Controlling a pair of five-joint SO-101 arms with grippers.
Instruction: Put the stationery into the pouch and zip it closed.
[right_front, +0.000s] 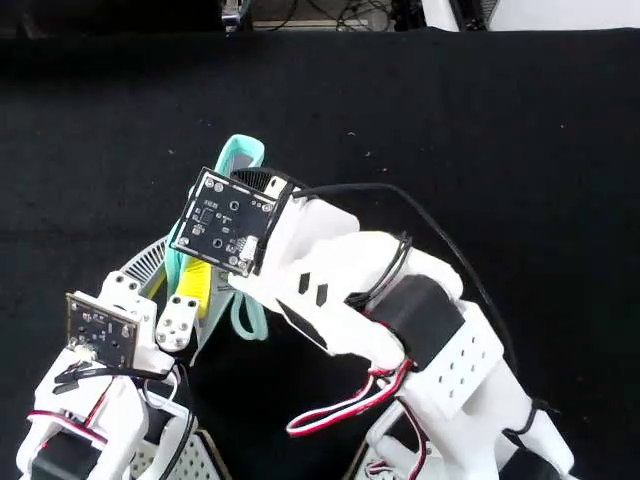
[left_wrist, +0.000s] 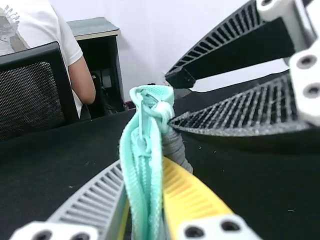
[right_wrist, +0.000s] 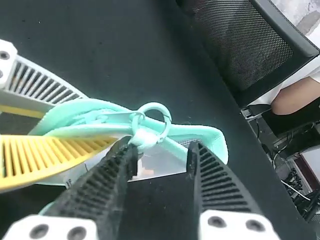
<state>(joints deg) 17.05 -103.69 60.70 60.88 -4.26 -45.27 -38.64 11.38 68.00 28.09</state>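
Mint pouch (left_wrist: 150, 102) sits pinched in my left pincer (left_wrist: 143, 172), held steady, I judge, so my right pincer (right_wrist: 162, 150), spread with the zip ring (right_wrist: 152, 116) just past its tips, can pull it closed.

Setting: office-type workroom. Evidence: black mesh-backed swivel chair (right_wrist: 240, 45); black cloth-covered desk (right_front: 480, 120); plain white wall (left_wrist: 165, 30); dark cabinet with grey top (left_wrist: 95, 27); loose cables on floor (right_wrist: 295, 190).
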